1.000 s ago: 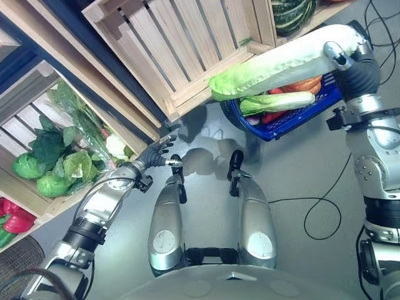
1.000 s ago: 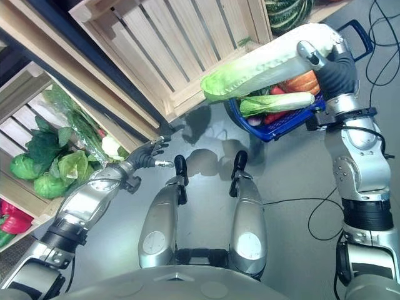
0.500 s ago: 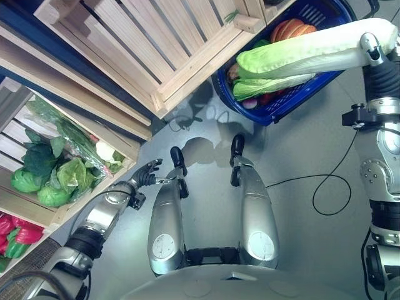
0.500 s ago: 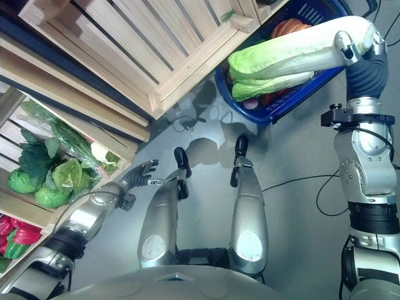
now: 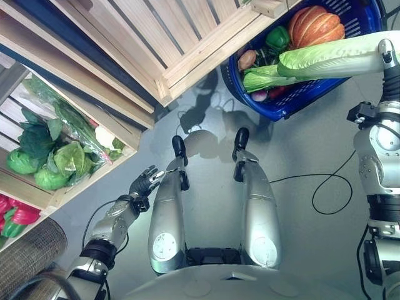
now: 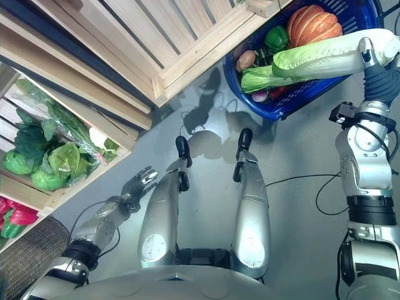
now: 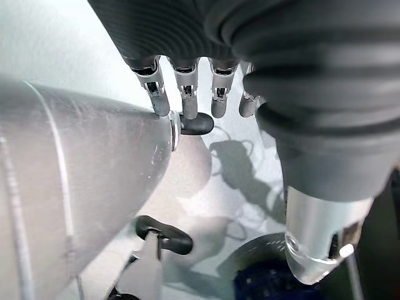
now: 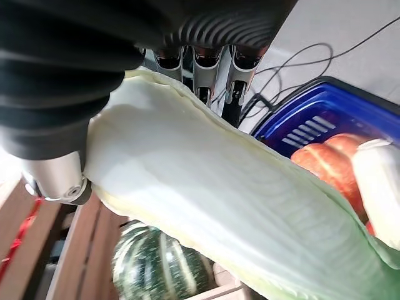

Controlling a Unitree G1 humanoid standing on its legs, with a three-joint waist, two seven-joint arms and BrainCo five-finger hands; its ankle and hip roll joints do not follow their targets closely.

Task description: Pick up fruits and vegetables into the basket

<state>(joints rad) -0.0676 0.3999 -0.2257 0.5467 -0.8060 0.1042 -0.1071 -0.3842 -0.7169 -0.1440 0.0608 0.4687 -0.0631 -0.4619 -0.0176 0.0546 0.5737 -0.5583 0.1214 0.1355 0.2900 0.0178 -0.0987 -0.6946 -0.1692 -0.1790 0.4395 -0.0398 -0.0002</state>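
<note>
Holding a long cabbage (image 5: 331, 56) level above the blue basket (image 5: 294, 103) at upper right, the right robot hand (image 8: 206, 75) stays clamped around it, apparently for release inside; the left robot hand (image 5: 145, 182) hangs with fingers apart, lower left.

My arms are silver-grey metal with black rings at the joints. My left hand (image 5: 145, 182) and right hand (image 6: 379, 55) have silver, dark-tipped fingers and dark ribbed covers.
</note>
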